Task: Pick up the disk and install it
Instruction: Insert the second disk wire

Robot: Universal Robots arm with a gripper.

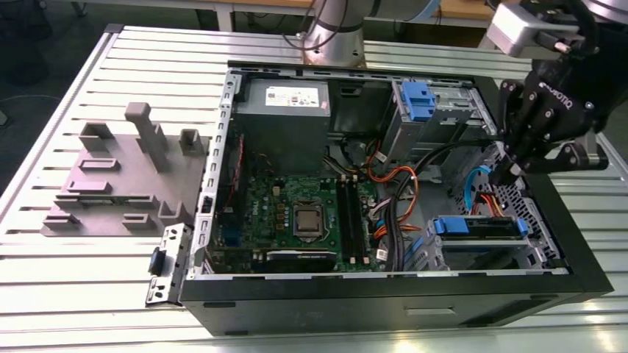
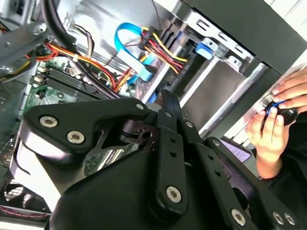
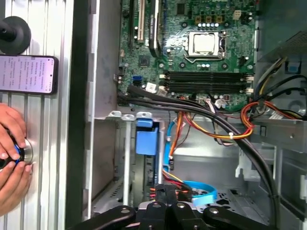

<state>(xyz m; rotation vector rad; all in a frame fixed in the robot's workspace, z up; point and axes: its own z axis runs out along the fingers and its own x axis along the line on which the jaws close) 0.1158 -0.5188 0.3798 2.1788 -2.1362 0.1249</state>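
- Disk (image 1: 478, 228): flat silver hard drive with a blue plastic frame, seen in the exterior view standing on its edge in the drive bay at the near corner of the open black computer case (image 1: 393, 305), on the exterior view's right.
- Black linkage gripper (image 1: 510, 173): held over the case's wall on the exterior view's right, above the disk and apart from it. In both wrist views the fingers (image 3: 165, 191) are drawn together with nothing seen between them.
- Green motherboard (image 1: 294, 213): set on the case floor, beside bundled orange, yellow and black cables (image 3: 230, 129).
- Grey metal box with white sticker (image 1: 284, 99): mounted at the far wall.
- Grey moulded fixture (image 1: 118, 176): placed on the ribbed aluminium table (image 1: 59, 279).
- Person's hands (image 3: 12, 160): resting on the table outside the case, closed around a small round knob, near a black phone (image 3: 29, 74).
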